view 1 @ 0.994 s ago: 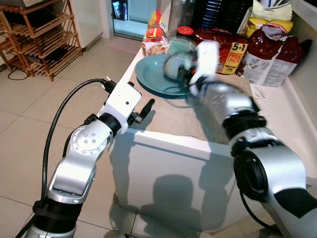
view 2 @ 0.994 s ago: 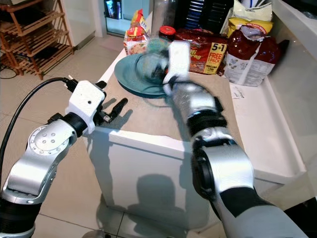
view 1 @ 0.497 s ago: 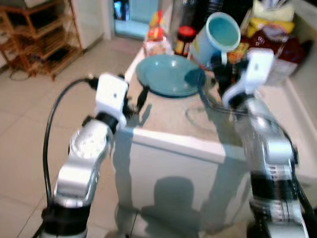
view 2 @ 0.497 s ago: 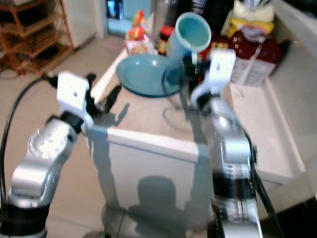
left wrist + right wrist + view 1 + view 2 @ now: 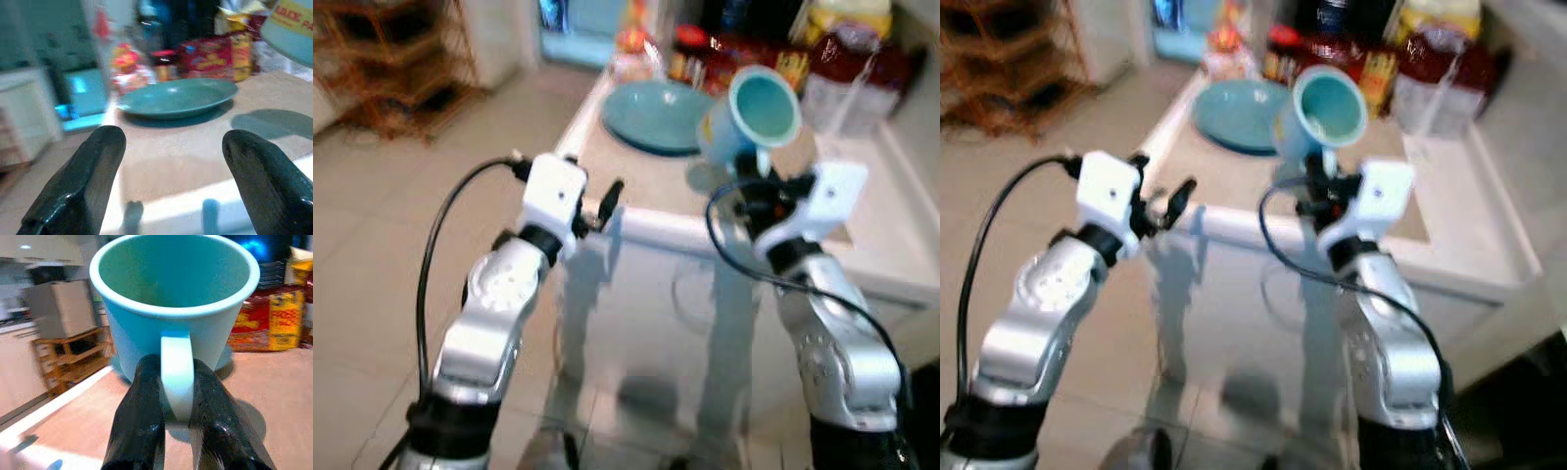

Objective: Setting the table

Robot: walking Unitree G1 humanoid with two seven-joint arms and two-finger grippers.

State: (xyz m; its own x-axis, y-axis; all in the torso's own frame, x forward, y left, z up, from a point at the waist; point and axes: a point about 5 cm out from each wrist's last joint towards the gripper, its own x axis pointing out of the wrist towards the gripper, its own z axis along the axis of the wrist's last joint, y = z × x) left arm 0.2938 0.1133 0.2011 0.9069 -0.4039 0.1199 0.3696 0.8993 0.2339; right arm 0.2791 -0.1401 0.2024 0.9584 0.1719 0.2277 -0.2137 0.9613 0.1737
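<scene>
The left gripper point(image 5: 607, 201) hangs in the air just off the near edge of the counter point(image 5: 822, 211). Its two black fingers point(image 5: 83, 181) are spread wide apart and hold nothing. Past those fingers, farther back on the counter, sits a blue-green plate point(image 5: 178, 98). The plate looks bare.

Behind the plate, against the back, stand a jar with a red lid point(image 5: 164, 63) and some red and yellow food packets point(image 5: 215, 56). They are fuzzy, so the words on them are hard to read. Far off to the side of the left gripper, across the floor, is a wooden rack point(image 5: 396, 54), cut off at the picture's edge.

The right gripper point(image 5: 759, 186) is up above the counter, nearer than the plate. Its fingers point(image 5: 139, 416) are squeezed tight on the handle of a light blue mug point(image 5: 173, 308), one on each side of it. The mug is lifted off the counter and tipped, so its open mouth faces up and toward the robot. Inside, the mug is empty. Its shadow lies on the counter below it. The handle's bottom part is visible between the fingers.

Beyond the right gripper, at the back, is a white and red bag point(image 5: 847, 73), too blurry to make out well.
</scene>
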